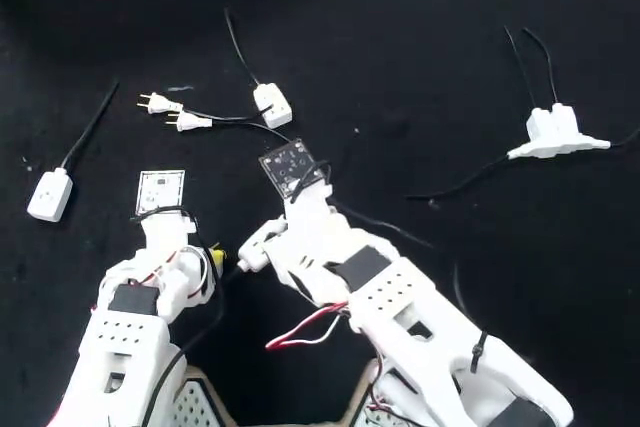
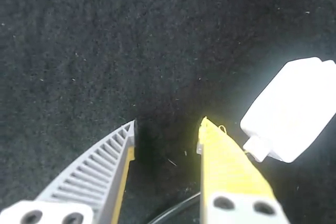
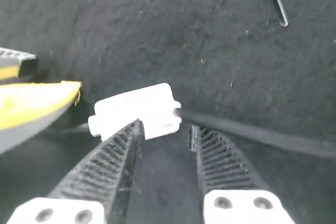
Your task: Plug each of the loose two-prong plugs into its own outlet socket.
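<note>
A white plug body (image 3: pixel 135 110) with a black cable (image 3: pixel 247 131) lies on the black cloth just past my right gripper (image 3: pixel 165 128). That gripper is open, and one fingertip overlaps the plug's edge. In the high view this plug (image 1: pixel 256 244) sits between the two arms' front ends. My left gripper (image 2: pixel 167 129) is open over bare cloth, with the same white plug (image 2: pixel 291 111) beside its yellow finger (image 2: pixel 226 166). Two loose two-prong plugs (image 1: pixel 155 102) (image 1: pixel 190 122) lie at the far left. Single white sockets rest at the left (image 1: pixel 50 194) and at the centre back (image 1: pixel 272 105).
A white multi-outlet block (image 1: pixel 555 134) with black cords lies at the far right. Black cables (image 1: pixel 455 185) trail over the cloth between it and the arms. The left arm's yellow finger (image 3: pixel 37 103) shows in the right wrist view.
</note>
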You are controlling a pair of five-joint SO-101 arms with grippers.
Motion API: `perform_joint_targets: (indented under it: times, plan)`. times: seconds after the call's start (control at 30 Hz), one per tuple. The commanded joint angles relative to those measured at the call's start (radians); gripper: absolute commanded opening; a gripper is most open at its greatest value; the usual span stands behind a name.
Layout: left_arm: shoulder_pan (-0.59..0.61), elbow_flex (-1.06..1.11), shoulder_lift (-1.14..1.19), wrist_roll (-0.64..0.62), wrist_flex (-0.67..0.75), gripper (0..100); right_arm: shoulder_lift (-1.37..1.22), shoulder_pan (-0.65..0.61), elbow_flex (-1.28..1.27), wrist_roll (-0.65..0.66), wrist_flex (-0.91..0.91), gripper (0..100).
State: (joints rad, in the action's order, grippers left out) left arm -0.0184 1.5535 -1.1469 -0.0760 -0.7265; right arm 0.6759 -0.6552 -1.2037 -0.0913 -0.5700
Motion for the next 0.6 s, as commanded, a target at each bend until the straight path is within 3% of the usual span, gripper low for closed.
perform_joint_targets:
  times: [0.0, 0.17, 0.3, 0.57]
  plan:
    - [0.012, -0.064, -0.009, 0.008, 0.006, 20, 0.03, -0.005, -0.016, -0.005, 0.101, 13.7]
    - [0.012, -0.062, -0.009, 0.008, 0.006, 20, 0.027, -0.003, -0.077, -0.003, 0.193, 12.2]
    - [0.012, -0.062, -0.009, 0.008, 0.006, 20, 0.031, -0.003, -0.113, 0.0, 0.242, 1.0]
    - [0.012, -0.062, -0.009, 0.008, 0.006, 20, 0.027, -0.003, -0.163, 0.161, 0.334, 1.1]
